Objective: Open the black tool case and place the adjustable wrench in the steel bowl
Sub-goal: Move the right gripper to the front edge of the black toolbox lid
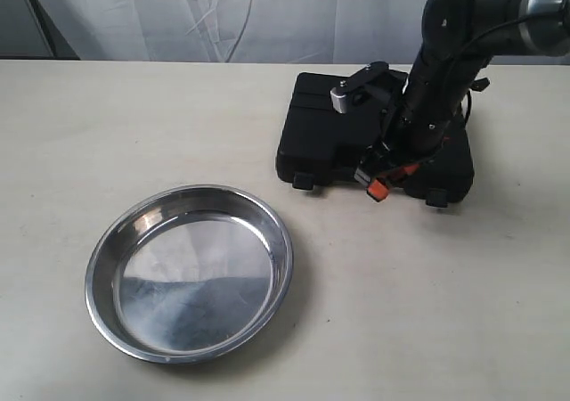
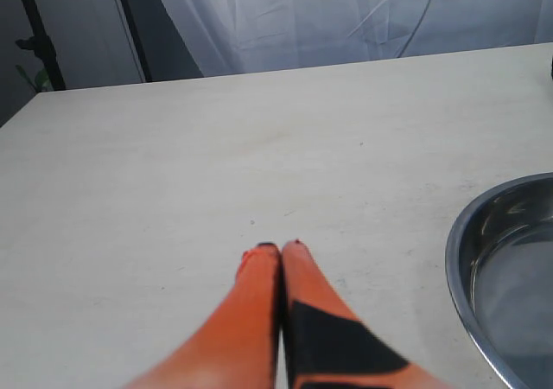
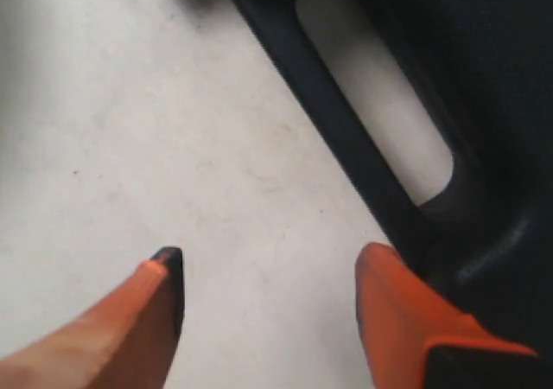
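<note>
Beside the black tool case [image 3: 510,52] edge, right claw [image 3: 270,259] gapes empty; left claw [image 2: 281,249] pinched closed.

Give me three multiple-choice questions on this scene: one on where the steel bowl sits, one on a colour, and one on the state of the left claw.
1. In the exterior view, where is the steel bowl relative to the black tool case?
A. On its lid
B. Left of it and nearer the camera
C. Behind it

2. What colour are the fingers of the left claw?
A. Blue
B. Green
C. Orange

3. The left claw is:
A. shut and empty
B. wide open
C. shut on a wrench

Answers:
1 B: the bowl lies lower left in that view, apart from the case.
2 C: the left wrist view shows orange fingers.
3 A: the fingertips meet with nothing between them, over the table.
</note>
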You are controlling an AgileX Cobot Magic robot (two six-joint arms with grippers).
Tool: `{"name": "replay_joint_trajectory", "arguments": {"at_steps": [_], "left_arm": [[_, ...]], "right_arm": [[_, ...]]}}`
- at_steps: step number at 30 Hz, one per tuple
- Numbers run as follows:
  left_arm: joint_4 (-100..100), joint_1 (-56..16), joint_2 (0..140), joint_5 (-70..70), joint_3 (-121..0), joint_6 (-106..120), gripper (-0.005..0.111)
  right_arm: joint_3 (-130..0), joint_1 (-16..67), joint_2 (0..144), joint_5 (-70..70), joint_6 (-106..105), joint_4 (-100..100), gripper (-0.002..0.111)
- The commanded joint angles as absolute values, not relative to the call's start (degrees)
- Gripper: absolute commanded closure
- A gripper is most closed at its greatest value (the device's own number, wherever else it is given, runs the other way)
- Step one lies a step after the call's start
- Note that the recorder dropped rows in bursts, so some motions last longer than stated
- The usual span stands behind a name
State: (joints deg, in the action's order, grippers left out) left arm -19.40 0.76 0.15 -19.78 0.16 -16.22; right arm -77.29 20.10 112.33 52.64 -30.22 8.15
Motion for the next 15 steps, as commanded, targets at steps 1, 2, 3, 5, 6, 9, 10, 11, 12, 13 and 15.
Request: {"name": "replay_joint_trajectory", "arguments": {"at_steps": [1,2,3,5,6,9,10,11,12,13,15], "left_arm": [[-19.6,1.0,0.0,-19.5,0.0,-16.3,0.107],[-19.6,1.0,0.0,-19.5,0.0,-16.3,0.107],[-19.6,1.0,0.0,-19.5,0.0,-16.3,0.107],[-19.6,1.0,0.0,-19.5,0.0,-16.3,0.107],[-19.6,1.0,0.0,-19.5,0.0,-16.3,0.107],[-19.6,1.0,0.0,-19.5,0.0,-16.3,0.107],[-19.6,1.0,0.0,-19.5,0.0,-16.3,0.107],[-19.6,1.0,0.0,-19.5,0.0,-16.3,0.107],[-19.6,1.0,0.0,-19.5,0.0,-16.3,0.107],[-19.6,1.0,0.0,-19.5,0.0,-16.3,0.107],[-19.6,1.0,0.0,-19.4,0.0,-16.3,0.107]], "right_arm": [[-78.0,20.1,113.4,48.0,-31.4,7.8,0.058],[-78.0,20.1,113.6,47.3,-31.5,7.8,0.06],[-78.0,20.1,113.6,46.9,-31.5,8.0,0.06],[-78.0,20.1,113.6,45.7,-31.5,8.0,0.06],[-78.0,20.1,113.6,45.0,-31.8,7.7,0.06],[-78.0,20.1,113.6,42.5,-35.8,7.4,0.06],[-78.0,20.1,113.6,41.9,-36.0,7.4,0.06],[-78.0,20.1,113.6,40.9,-37.4,7.4,0.06],[-78.0,20.1,113.6,40.7,-39.0,7.4,0.06],[-78.0,20.1,113.6,40.5,-39.2,7.2,0.06],[-78.0,20.1,113.6,39.9,-39.4,6.8,0.061]]}}
